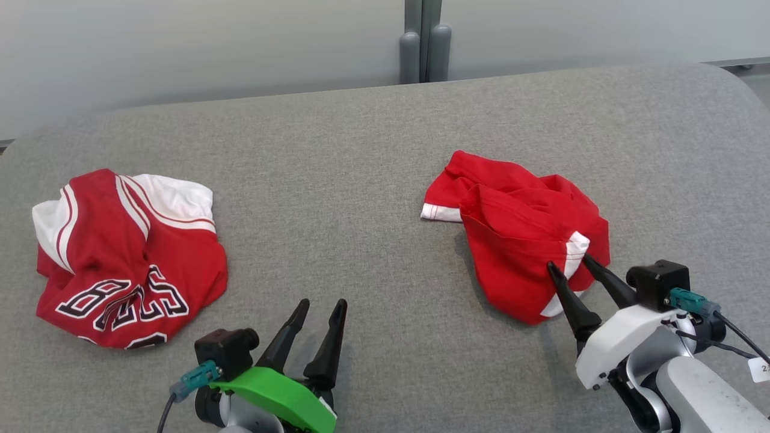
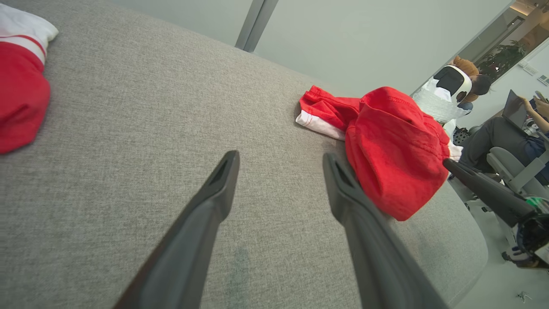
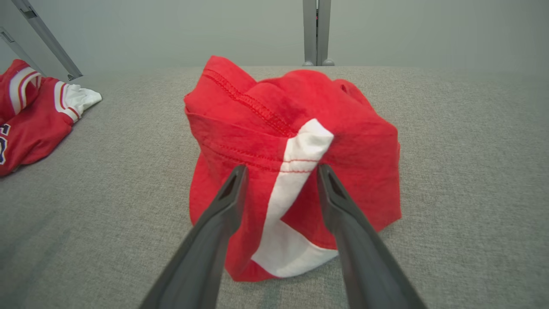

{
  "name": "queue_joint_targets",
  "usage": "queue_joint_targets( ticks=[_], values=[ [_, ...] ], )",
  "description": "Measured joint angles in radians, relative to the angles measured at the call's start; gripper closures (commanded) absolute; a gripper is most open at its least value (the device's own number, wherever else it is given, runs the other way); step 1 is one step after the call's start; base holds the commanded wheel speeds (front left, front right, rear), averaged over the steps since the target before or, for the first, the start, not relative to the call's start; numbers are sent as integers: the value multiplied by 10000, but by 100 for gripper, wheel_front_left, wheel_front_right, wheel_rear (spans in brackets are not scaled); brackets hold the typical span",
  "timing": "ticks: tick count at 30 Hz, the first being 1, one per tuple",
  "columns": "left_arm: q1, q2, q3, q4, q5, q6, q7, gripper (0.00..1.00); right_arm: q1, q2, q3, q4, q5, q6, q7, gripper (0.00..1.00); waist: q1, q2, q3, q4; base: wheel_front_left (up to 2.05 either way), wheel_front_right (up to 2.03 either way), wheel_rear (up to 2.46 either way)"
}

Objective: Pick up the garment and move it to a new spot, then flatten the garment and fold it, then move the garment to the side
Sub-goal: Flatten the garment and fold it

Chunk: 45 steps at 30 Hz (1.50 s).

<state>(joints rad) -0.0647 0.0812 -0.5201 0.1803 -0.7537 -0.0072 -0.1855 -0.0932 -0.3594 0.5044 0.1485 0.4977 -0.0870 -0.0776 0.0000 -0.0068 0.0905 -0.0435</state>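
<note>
Clothes lie on a wide grey surface (image 1: 337, 180). There are two of them, and they are well apart.

On the robot's right side is the red garment (image 1: 517, 240). It is all bunched up in a soft heap. A white stripe (image 3: 309, 141) runs down the side that faces the robot. You can see a line of red stitches along a folded edge near the top of the heap.

The right claw (image 1: 568, 262) is at the near edge of this heap. Its two dark fingers (image 3: 223, 206) are apart, one on each side of the white stripe. The tips are right at the cloth, but they have not pinched it. I cannot tell if they press on it.

The left claw (image 1: 323, 302) is over the bare grey surface, near the robot. It is wide open and has nothing in it.

On the robot's left side is a red and white jersey (image 1: 126, 258). It is crumpled too, and it has big black and white letters on it.

Behind the surface is a pale wall with a grey post (image 1: 424, 42). In the left wrist view, a person (image 2: 506, 133) sits on a chair past the far end of the surface.
</note>
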Motion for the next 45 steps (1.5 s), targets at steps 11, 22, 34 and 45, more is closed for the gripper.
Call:
queue_joint_targets(
  ticks=[11, 22, 34, 45],
  values=[
    [-2, 6, 59, -2, 0, 75, 0, 0, -73, 48, 0, 69, 59, 184, 94, 100, 0, 0, 55, 156, 0, 0, 0],
    [-8, 19, 73, 50, 0, 75, -4, 0, -1084, 886, 554, -1693, 1078, 1152, 637, 100, 0, 0, -172, 114, 0, 0, 0],
    [-12, -23, 10, 215, -111, 31, -17, 0, -2555, 2052, -334, -3467, 2849, 311, 2253, 100, 0, 0, -691, 299, 0, 0, 0],
    [-3, -102, -98, 307, -393, -17, -105, 0, -4263, 2719, -508, -3887, 3235, -380, 4123, 100, 0, 0, -997, 798, 0, 0, 0]
  ],
)
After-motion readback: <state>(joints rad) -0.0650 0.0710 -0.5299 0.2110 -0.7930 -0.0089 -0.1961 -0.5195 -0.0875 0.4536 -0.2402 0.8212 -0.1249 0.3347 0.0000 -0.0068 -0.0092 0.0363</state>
